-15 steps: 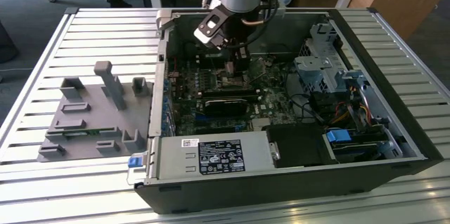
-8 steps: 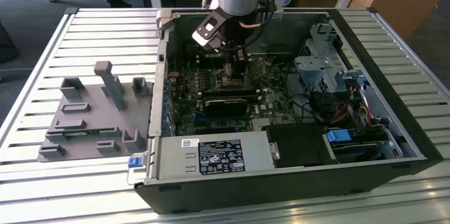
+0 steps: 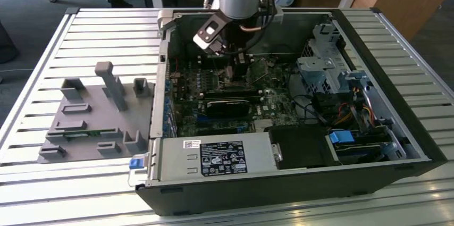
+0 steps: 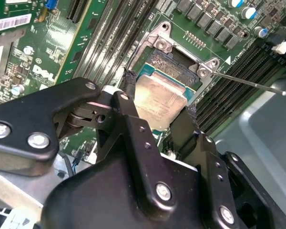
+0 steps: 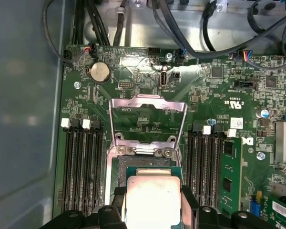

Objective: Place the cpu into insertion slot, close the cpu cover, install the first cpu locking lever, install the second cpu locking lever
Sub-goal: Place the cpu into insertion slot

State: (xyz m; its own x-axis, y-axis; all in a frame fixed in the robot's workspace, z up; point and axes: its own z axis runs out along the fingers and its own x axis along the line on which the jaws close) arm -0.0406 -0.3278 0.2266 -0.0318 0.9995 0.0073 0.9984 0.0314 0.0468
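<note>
Fingers (image 4: 131,98) of gripper (image 5: 152,194): clamped on two opposite edges of the chip (image 5: 152,204), silvery face up. Directly under and just past the fingertips: socket (image 4: 174,59), dark centre partly exposed; contact with chip not discernible. Farther past the fingertips: cover plate (image 5: 148,101), swung up, open. Flanking both fingers: long black memory slots (image 5: 81,167). Outermost, off one finger's side: thin wire lever (image 4: 248,82), angled clear of socket.

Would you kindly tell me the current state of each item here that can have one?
pincer: shut on the cpu.
cpu: gripped on two sides, over the insertion slot.
insertion slot: uncovered, its centre partly showing.
cpu cover: swung up, open.
locking lever: apparently unlatched, sticking out sideways.
computer case: side open.
</note>
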